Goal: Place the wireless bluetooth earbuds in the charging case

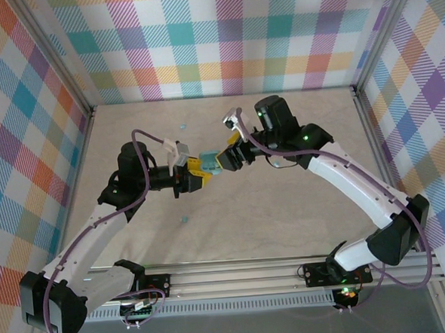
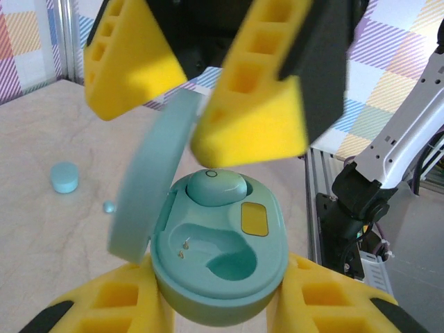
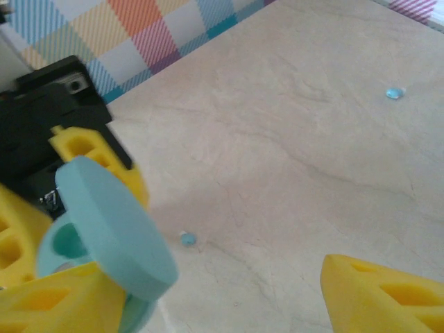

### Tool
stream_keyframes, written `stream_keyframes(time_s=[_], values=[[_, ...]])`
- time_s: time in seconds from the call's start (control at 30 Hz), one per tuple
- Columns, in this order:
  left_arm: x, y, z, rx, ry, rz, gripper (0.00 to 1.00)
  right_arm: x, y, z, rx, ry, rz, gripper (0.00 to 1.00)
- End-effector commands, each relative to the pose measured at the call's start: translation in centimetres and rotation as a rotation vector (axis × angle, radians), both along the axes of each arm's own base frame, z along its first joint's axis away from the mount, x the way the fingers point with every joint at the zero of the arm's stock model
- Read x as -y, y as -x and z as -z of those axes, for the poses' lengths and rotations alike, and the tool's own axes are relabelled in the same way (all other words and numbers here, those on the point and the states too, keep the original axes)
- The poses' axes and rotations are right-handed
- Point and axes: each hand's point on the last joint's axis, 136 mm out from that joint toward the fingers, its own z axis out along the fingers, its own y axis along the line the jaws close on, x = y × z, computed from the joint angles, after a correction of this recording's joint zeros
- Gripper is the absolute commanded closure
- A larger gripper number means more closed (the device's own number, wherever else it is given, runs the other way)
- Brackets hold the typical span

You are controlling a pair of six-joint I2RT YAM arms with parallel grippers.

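Top external view, from the left: the left gripper (image 1: 195, 177) reaches to the middle of the table (image 1: 285, 208). Its fingers are closed on both sides of the charging case (image 2: 218, 277), whose lid (image 2: 149, 187) stands open. One earbud (image 2: 216, 187) sits in the upper socket; the lower socket (image 2: 225, 262) is empty. To the right, the right gripper (image 1: 228, 159) hovers just beside the lid, fingers wide apart and holding nothing. A loose earbud (image 3: 188, 239) lies on the table, and a second loose earbud (image 3: 395, 93) lies well apart from it.

No text, label, brand, number or sign can be read anywhere.
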Motion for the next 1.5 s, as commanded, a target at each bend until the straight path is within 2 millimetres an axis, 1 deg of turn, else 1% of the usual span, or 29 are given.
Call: stream_keyframes(time_s=[0.0, 0.13, 0.33, 0.47, 0.77, 0.93, 1.07, 1.17, 1.23, 1.3, 1.33, 1.4, 1.47], values=[[0.0, 0.8, -1.0, 0.029, 0.02, 0.03, 0.76, -0.4, -0.4, -0.5, -0.032, -0.014, 0.018, 0.27], [-0.1, 0.7, -1.0, 0.026, 0.018, 0.024, 0.76, -0.5, -0.6, -0.2, -0.072, -0.015, 0.033, 0.27], [-0.1, 0.3, -0.5, 0.015, 0.01, 0.009, 0.76, -0.1, -0.8, -0.4, -0.141, -0.05, 0.063, 0.27], [-0.2, 0.0, -0.2, 0.007, 0.005, -0.003, 0.76, -0.2, -0.1, -1.1, -0.16, -0.08, 0.035, 0.27], [-0.4, -0.6, -0.4, 0.007, 0.009, -0.03, 0.76, -0.4, 1.4, -1.9, -0.169, -0.122, -0.031, 0.27], [-0.5, -0.8, -0.3, 0.005, 0.012, -0.034, 0.76, -0.3, 1.5, -2.5, -0.166, -0.135, -0.025, 0.27], [-0.6, -1.1, -0.2, -0.001, 0.009, -0.049, 0.76, -0.1, 1.8, -3.4, -0.172, -0.158, -0.015, 0.27], [-0.9, -1.7, -0.1, -0.01, 0.008, -0.082, 0.77, 0.5, 2.2, -4.3, -0.196, -0.176, 0.018, 0.28], [-1.2, -2.1, -0.2, -0.013, 0.01, -0.101, 0.77, 1.2, 2.5, -4.6, -0.215, -0.186, 0.061, 0.29], [-1.4, -2.4, -0.2, -0.017, 0.009, -0.119, 0.77, 2.1, 2.9, -4.4, -0.231, -0.191, 0.112, 0.29], [-1.6, -2.5, -0.1, -0.019, 0.007, -0.129, 0.77, 2.7, 3.1, -3.9, -0.238, -0.188, 0.144, 0.3], [-1.8, -2.8, 0.0, -0.024, 0.004, -0.145, 0.77, 3.6, 3.3, -2.4, -0.253, -0.178, 0.192, 0.33], [-2.0, -3.0, 0.1, -0.028, 0.0, -0.157, 0.77, 4.7, 3.3, 0.4, -0.299, -0.148, 0.271, 0.36]])
